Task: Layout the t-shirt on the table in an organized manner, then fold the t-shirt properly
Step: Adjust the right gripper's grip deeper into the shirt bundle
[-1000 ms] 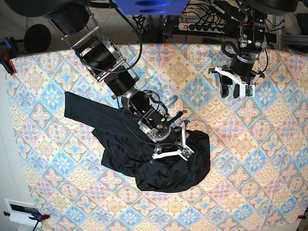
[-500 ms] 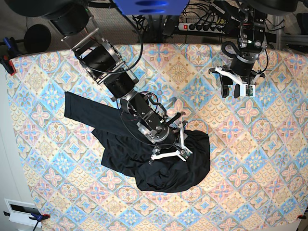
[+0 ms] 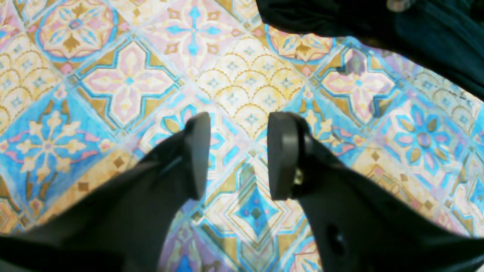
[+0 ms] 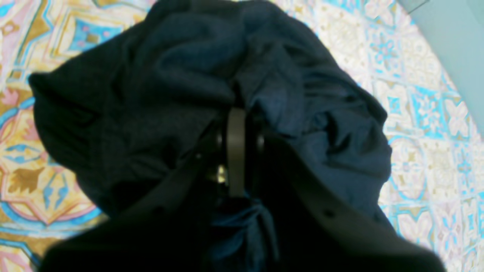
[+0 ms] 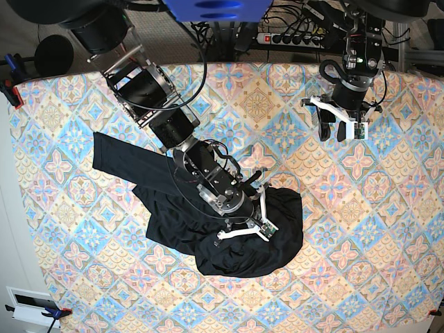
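The t-shirt [image 5: 229, 222] lies crumpled near the middle of the table [image 5: 388, 229], its body bunched into a dark mound while one sleeve trails flat toward the table's far-left side in the base view. In that heap nothing can be folded, so it probably has to be lifted and spread first.

That likely explains the right end effector [image 5: 246, 232], held just above the mound with its jaws closed and no fabric visible between them. The left end effector [image 5: 340, 128] hangs above bare patterned cloth well apart from the garment, jaws parted and holding nothing, seemingly waiting for a hem or shoulder to be exposed.

The right wrist view shows no cloth between the closed fingers [image 4: 236, 151], which the base view hides beneath the arm. The left wrist view confirms the gap between its pads [image 3: 198, 151] is empty, with only an edge of the shirt at the frame's top. Only the base view reveals the garment's whole outline and the trailing sleeve.
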Available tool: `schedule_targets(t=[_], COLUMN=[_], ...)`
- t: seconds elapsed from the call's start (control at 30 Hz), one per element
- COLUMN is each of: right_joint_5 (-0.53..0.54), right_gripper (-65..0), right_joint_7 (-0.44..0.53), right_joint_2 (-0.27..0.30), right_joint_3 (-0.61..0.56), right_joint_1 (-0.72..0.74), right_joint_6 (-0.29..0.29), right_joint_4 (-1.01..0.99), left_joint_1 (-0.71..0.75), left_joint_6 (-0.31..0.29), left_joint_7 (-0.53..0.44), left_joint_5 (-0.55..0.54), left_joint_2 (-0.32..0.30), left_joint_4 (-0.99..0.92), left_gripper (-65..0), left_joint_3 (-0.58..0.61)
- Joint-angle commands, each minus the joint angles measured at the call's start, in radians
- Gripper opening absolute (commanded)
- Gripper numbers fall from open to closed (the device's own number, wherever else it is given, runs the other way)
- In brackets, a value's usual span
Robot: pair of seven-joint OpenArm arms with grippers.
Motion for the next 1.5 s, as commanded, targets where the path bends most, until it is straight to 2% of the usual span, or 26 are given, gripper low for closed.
schedule_targets(t=[0.0,0.67,0.83,1.0,1.17,1.47], right_joint_5=[0.004,0.004,0.002,0.004,0.004,0.004], right_gripper=[-65.0,-65.0,-65.0,-65.0,-60.3,-60.5], right_joint_7=[0.021,0.018,-0.029,-0.031,-0.056,-0.051], right_joint_2=[-0.010,-0.010,-0.010,-0.010,-0.010,-0.010], right_joint_3=[0.005,0.005,0.007,0.007,0.007,0.007], right_joint_1=[0.032,0.075,0.108,0.109,0.109,0.108], right_joint_6=[-0.010,-0.007,-0.005,-0.005,-0.005,-0.005], right_joint_4=[0.017,0.021,0.024,0.058,0.063,0.058], left_joint_1=[-0.002,-0.002,-0.004,-0.004,-0.004,-0.004], left_joint_6=[-0.002,-0.002,-0.002,-0.002,-0.002,-0.002], left_joint_7=[-0.023,-0.023,-0.026,-0.029,-0.029,-0.030], left_joint_5=[0.000,0.003,0.003,0.002,0.000,0.000], left_joint_2=[-0.010,-0.010,-0.010,-0.010,-0.010,-0.010], left_joint_4=[0.017,0.015,0.002,-0.026,-0.038,-0.038], left_gripper=[-40.7,-40.7,-40.7,-40.7,-40.7,-40.7], left_joint_3=[-0.004,-0.006,-0.006,-0.006,-0.006,-0.006])
